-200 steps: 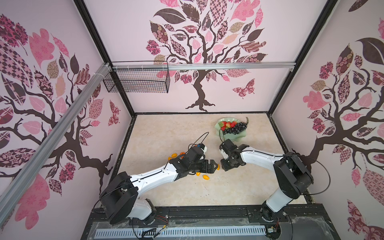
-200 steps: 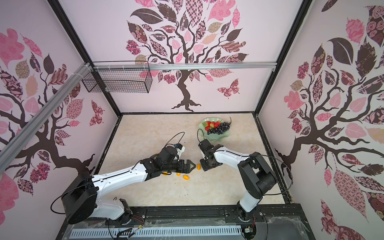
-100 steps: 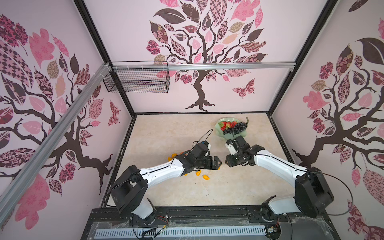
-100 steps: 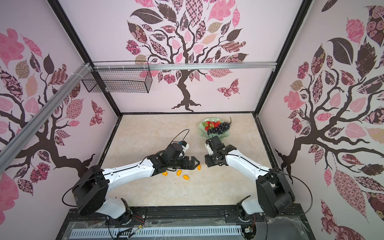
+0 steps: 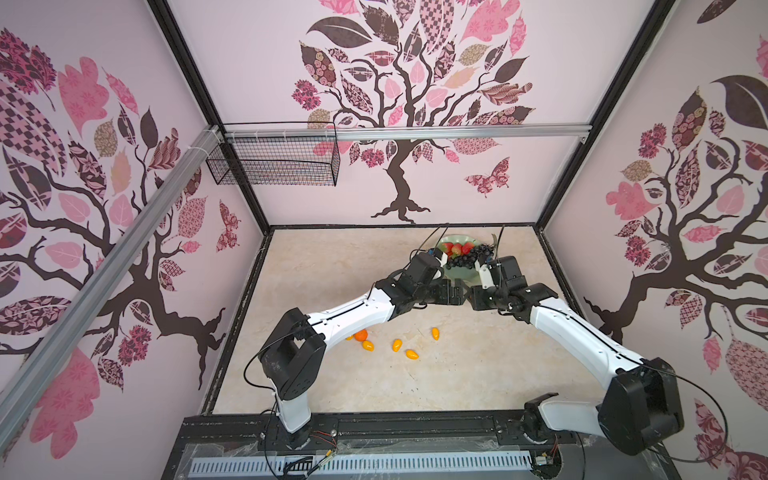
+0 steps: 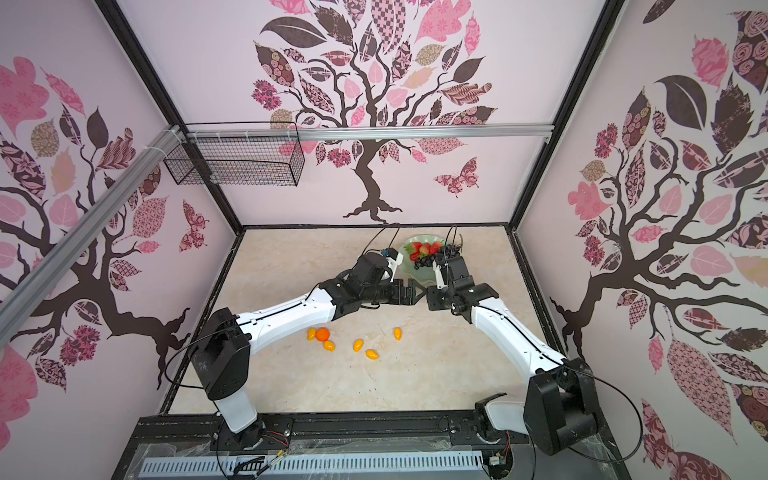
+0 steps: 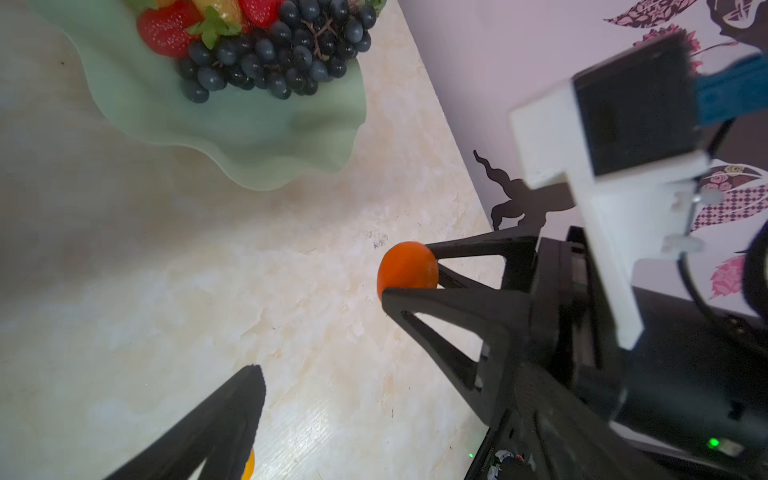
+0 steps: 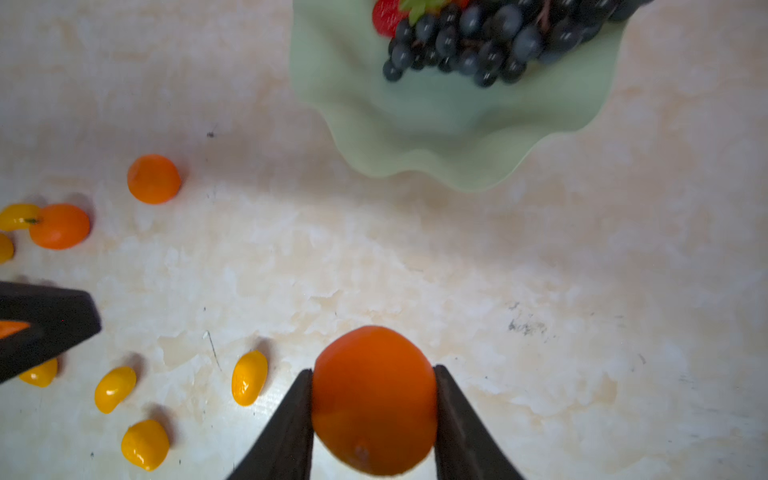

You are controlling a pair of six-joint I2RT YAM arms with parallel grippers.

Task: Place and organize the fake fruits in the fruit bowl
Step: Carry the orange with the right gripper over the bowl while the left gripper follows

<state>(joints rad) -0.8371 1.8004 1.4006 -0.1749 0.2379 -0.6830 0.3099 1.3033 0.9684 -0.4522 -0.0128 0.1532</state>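
The right hand (image 8: pixel 374 370) was clamped on a round orange plastic tangerine (image 8: pixel 374 407) over the pale marbled desk (image 8: pixel 561 270). Just beyond it, on the far side, lay the shallow pale green fruit bowl with the wavy rim (image 8: pixel 457 145). Its near half was bare, and a dark grape bunch (image 8: pixel 478 41) and red strawberries (image 7: pixel 166 29) filled the far half, so a short carry away seemed due. The left hand (image 5: pixel 456 292) sat tip to tip with the right, equally near the bowl, and its grip was open and empty.
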